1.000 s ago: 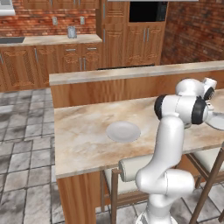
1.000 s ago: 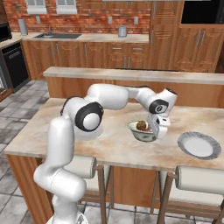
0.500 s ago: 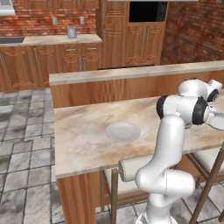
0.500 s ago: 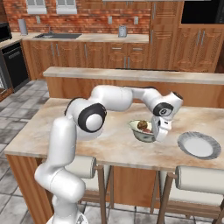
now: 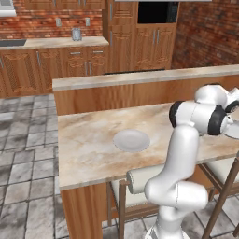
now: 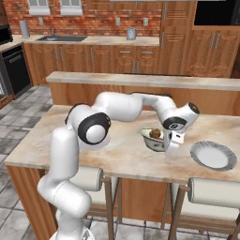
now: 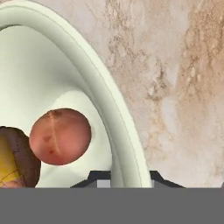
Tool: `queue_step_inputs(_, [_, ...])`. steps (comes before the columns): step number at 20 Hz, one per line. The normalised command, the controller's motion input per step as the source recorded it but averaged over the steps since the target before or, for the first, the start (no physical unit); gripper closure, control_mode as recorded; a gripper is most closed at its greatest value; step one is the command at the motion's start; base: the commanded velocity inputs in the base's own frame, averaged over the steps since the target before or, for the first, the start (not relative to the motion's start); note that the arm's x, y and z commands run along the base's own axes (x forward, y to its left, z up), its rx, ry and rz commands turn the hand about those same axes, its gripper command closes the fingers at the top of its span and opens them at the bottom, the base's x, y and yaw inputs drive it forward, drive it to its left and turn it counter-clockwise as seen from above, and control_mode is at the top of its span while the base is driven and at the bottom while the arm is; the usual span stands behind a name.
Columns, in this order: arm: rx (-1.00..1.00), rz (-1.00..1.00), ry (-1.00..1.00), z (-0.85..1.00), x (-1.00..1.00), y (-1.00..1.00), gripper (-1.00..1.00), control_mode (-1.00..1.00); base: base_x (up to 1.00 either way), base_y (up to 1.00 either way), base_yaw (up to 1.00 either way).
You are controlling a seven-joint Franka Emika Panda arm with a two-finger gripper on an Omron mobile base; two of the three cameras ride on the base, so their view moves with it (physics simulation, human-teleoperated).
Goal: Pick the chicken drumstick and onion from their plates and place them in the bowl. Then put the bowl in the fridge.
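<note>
The white arm rises from its base at the near edge of the bench, bends at a dark-ringed elbow joint, then reaches right across the bench top. In the right base view the upper link runs level, and the wrist turns downward at the far end. The claw point(image 6: 169, 146) hangs below the wrist, pointing down. In the hand view the two dark fingertips point(image 7: 99, 176) stand one on each side of the bowl point(image 7: 124, 131) rim, inner tip inside the wall, outer tip outside it, jaws drawn close against the rim.
</note>
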Motion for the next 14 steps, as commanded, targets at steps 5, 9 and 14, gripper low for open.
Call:
queue_step_inputs(5, [-0.05,-0.02,-0.42,0.03,-0.17,0.15,1.0,-1.0,0.0,0.0,0.0])
queue_step_inputs(9, [-0.1,0.0,-0.31,0.14,-0.14,0.09,1.0,-1.0,0.0,0.0,0.0])
queue_step_inputs(14, [-0.24,0.02,-0.16,0.25,-0.17,0.12,1.0,-1.0,0.0,0.0,0.0])
